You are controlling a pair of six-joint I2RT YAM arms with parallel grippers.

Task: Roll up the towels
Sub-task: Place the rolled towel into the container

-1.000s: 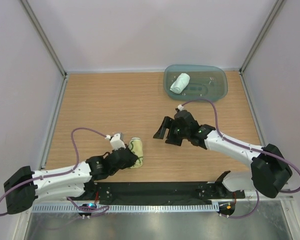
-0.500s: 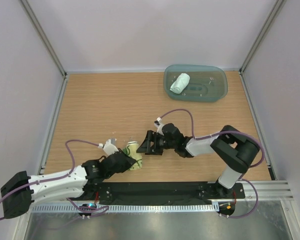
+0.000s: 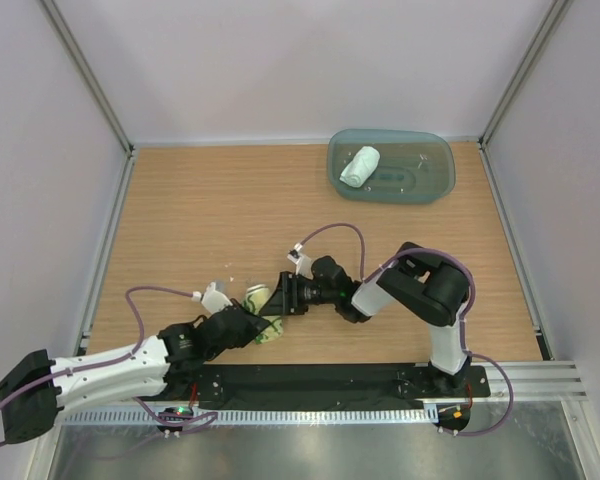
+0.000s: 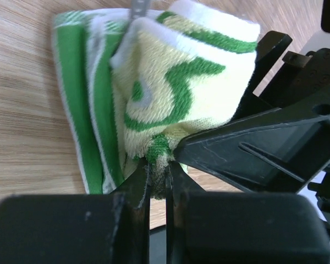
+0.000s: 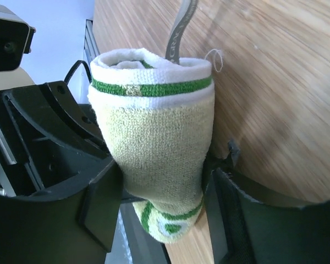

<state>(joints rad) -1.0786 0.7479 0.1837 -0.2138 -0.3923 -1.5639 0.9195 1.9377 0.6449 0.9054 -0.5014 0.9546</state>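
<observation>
**Yellow towel held in my left claw**

The yellow towel (image 5: 154, 137) with green lines is rolled up into a fat roll. It is at the near side of the wooden table (image 3: 200, 220), close to my arms. My left claw (image 4: 157, 165) is pinched tight on a little bit of the cloth at one end of the roll. My right claw (image 5: 160, 212) has one finger on each side of the roll, and both fingers are closing on it, but it is not gripping yet. The white towel (image 3: 360, 165) lies rolled up in the blue-green tray (image 3: 430, 178) at the far right, well apart from my claws.
</observation>
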